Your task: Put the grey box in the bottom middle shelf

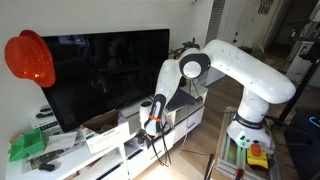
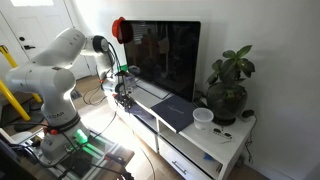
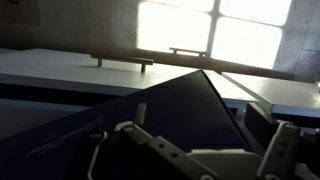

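The grey box lies flat on top of the white table in front of the TV, not in any shelf. A white cup sits at 3 o'clock of it, with a potted plant at 1 o'clock of the cup. The arm reaches down at 10 o'clock of the box. In the wrist view the fingers stand wide apart, holding nothing. A dark corner lies just beyond them at 12 o'clock; it belongs to the grey box.

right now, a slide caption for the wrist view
open tool poised close beside the grey box, white drawer fronts behind
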Controlling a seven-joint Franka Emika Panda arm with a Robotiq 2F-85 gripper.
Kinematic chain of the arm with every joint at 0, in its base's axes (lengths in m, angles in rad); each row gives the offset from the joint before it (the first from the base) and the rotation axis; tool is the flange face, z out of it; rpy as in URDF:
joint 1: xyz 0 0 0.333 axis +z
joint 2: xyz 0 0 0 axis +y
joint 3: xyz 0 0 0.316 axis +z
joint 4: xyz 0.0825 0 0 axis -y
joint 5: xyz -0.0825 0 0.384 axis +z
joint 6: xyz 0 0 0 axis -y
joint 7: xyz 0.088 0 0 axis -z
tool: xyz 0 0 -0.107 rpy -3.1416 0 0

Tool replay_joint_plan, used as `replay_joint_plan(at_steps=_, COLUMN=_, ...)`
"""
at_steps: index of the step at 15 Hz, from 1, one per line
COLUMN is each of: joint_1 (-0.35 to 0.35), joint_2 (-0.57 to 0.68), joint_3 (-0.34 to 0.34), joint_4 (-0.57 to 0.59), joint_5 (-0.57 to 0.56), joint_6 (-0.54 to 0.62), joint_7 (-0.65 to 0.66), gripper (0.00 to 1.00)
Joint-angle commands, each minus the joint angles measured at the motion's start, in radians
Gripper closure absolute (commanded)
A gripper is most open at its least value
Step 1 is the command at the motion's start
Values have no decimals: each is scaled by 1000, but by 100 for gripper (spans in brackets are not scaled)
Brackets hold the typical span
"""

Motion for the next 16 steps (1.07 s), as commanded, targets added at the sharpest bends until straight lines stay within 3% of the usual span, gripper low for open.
replay_joint_plan(at_steps=1, joint_1=-77, joint_2=51, joint_3=69, joint_4=45, joint_5=12, joint_6=-72, joint_7=-31, gripper=0)
replay_joint_plan(at_steps=3, joint_1=-114, joint_2=74, joint_3=96, joint_4=64, joint_5=6, joint_6=-120, joint_7=-58, gripper=0)
replay_joint_plan(at_steps=7, joint_1=-108, joint_2=90, joint_3=79, joint_4=75, joint_5=-1, joint_6=-109, joint_7=-64, gripper=0)
replay_joint_plan(at_steps=16, joint_1=-73, joint_2=-136, joint_3=76, joint_4=-111, joint_5=-29, joint_6=-51, joint_7=-101, gripper=0)
